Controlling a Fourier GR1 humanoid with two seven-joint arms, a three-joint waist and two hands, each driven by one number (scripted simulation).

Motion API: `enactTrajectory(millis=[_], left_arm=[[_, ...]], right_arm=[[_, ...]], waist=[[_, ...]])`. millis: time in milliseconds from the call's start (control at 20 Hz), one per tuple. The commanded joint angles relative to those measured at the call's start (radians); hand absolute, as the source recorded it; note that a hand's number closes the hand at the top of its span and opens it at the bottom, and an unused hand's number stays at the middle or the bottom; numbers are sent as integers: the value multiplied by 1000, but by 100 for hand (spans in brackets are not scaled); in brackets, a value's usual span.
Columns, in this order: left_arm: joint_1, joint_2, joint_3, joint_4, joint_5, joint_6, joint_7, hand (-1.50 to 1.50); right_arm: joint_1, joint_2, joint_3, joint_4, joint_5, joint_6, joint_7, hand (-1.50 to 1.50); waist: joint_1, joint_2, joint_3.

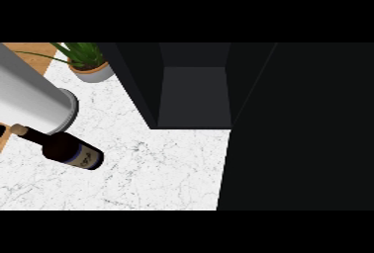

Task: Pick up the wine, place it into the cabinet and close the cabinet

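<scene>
The bottle (70,149) stood on the counter (161,168) at the left, neck toward the left edge; a grey cylinder stood just behind it; the plant (89,62) stood further back, at the counter's rear; the cabinet (194,94) stood open to the right, its door (300,128) filling the right side.

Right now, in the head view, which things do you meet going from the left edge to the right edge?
Grey cylinder → wine bottle → potted plant → open cabinet → dark cabinet door.
</scene>
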Motion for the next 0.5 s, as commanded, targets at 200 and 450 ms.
enactTrajectory(millis=[200, 450], left_arm=[[-87, 34, 128, 144, -42, -50, -39, -150], [-42, -9, 152, 226, -117, -120, -99, -150]], right_arm=[[39, -8, -15, -97, -41, 24, 33, -150], [-51, 22, 3, -58, 21, -18, 75, -150]], waist=[[-9, 2, 0], [-2, 1, 0]])
